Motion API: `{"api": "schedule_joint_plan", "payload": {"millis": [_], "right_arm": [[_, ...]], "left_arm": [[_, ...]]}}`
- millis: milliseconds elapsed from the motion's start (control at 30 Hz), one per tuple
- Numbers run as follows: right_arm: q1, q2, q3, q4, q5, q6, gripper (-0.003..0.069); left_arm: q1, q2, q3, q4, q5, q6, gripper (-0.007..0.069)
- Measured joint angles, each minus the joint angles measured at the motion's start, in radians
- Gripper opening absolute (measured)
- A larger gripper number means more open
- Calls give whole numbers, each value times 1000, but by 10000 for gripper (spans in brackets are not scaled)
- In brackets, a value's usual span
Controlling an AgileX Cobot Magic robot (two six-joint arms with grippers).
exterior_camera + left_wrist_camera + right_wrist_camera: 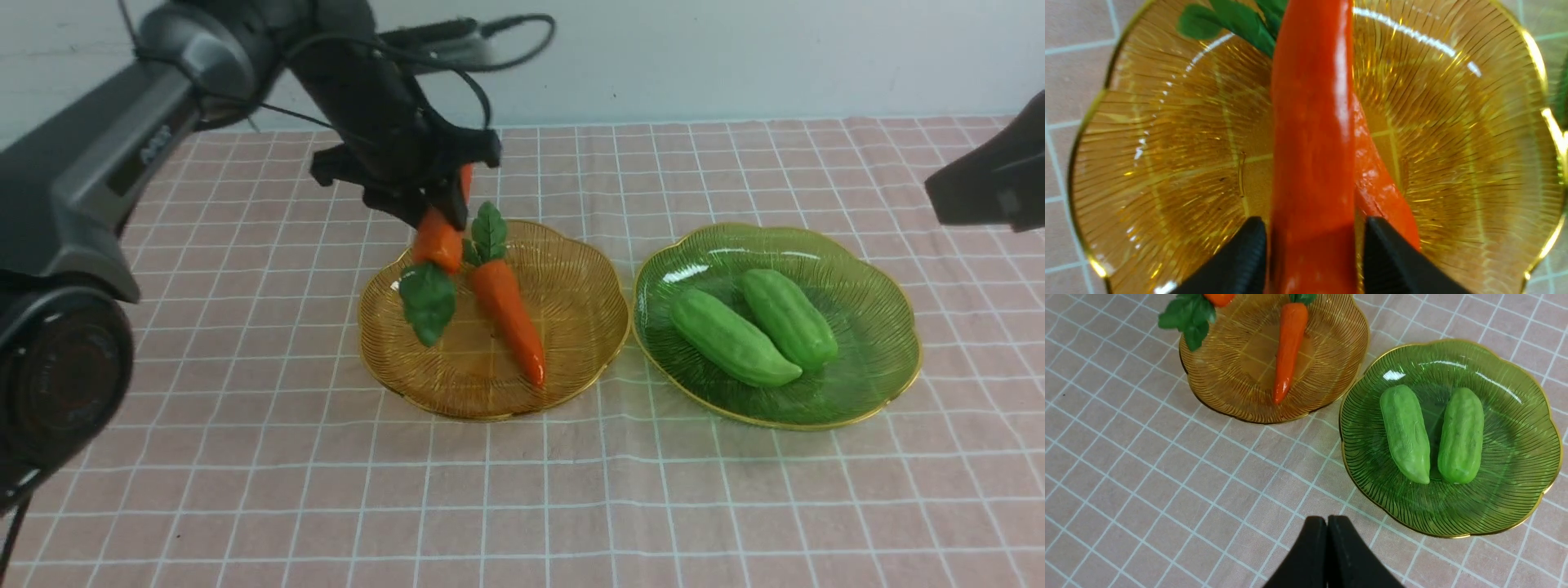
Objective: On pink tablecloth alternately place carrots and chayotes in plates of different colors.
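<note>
Big dark joint (65, 367) of the left arm sits nearest the front camera, at its left edge. Beneath everything spreads the pink tablecloth (269, 490), bearing the green plate (865, 351) on the right and the amber plate (571, 327) to its left, the two close together. Over the amber plate reaches the left gripper (1314, 239); its jaws stand about a carrot's width apart, one either side of the upper carrot (1312, 122). Whether they grip it or are letting it go, I cannot tell. That carrot is the one that matters: it lies between the left jaws, its long axis across the line on which they close, raised over the plate, the left arm much the nearer. Its leaves point toward the front camera and a little left, its tip away and slightly right. The right gripper (1327, 522) is closed on nothing, off to the right. Both chayotes (735, 335) rest in the green plate. The other carrot (510, 318) lies in the amber one, leaves away, tip near. I judge the last placing nearly done; lowering before full release would keep the carrot from rolling.
</note>
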Motion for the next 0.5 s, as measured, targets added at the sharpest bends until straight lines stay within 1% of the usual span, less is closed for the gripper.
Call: {"api": "schedule_joint_plan", "payload": {"millis": [167, 233, 367, 500], "right_arm": [[0, -15, 1, -16, 12, 0, -17], [0, -33, 3, -18, 13, 0, -17], [0, -122, 4, -23, 15, 5, -17], [0, -226, 4, -29, 17, 22, -17]], "left_arm": [[-9, 22, 0, 7, 0, -21, 391], [-9, 22, 0, 7, 0, -26, 421], [-8, 22, -23, 7, 3, -29, 447], [-8, 22, -60, 8, 5, -29, 451]]}}
